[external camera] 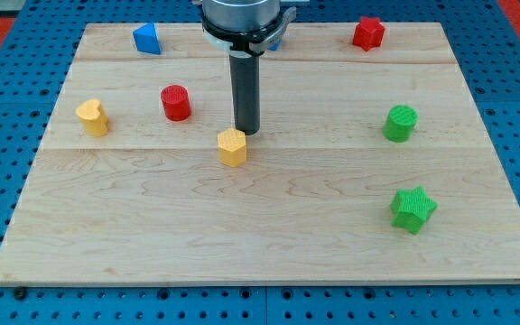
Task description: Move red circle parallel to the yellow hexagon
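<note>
The red circle [176, 102] stands on the wooden board [269, 226] left of centre. The yellow hexagon [232, 147] lies below and to the right of it, near the board's middle. My tip [246, 133] rests on the board just above and right of the yellow hexagon, almost touching it, and well to the right of the red circle.
A yellow heart-like block [92, 116] sits at the left. A blue block [147, 39] lies at the top left and another blue piece [274, 41] peeks from behind the arm. A red star [367, 33] is top right. A green circle [401, 124] and a green star [413, 209] are at the right.
</note>
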`<move>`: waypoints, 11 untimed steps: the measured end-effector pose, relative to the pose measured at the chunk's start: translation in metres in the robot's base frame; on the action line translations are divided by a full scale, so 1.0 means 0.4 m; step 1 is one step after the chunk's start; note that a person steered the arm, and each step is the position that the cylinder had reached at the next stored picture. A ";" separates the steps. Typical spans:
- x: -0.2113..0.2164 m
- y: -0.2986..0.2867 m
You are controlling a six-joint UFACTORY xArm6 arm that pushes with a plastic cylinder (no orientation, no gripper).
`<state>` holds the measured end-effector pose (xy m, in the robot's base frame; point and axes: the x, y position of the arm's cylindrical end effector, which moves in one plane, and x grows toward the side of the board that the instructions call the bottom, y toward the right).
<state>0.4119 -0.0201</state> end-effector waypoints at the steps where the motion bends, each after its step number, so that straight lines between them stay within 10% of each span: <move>1: -0.001 0.000; 3: -0.064 -0.043; 8: 0.221 -0.052; 11: -0.038 0.144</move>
<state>0.3966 0.0375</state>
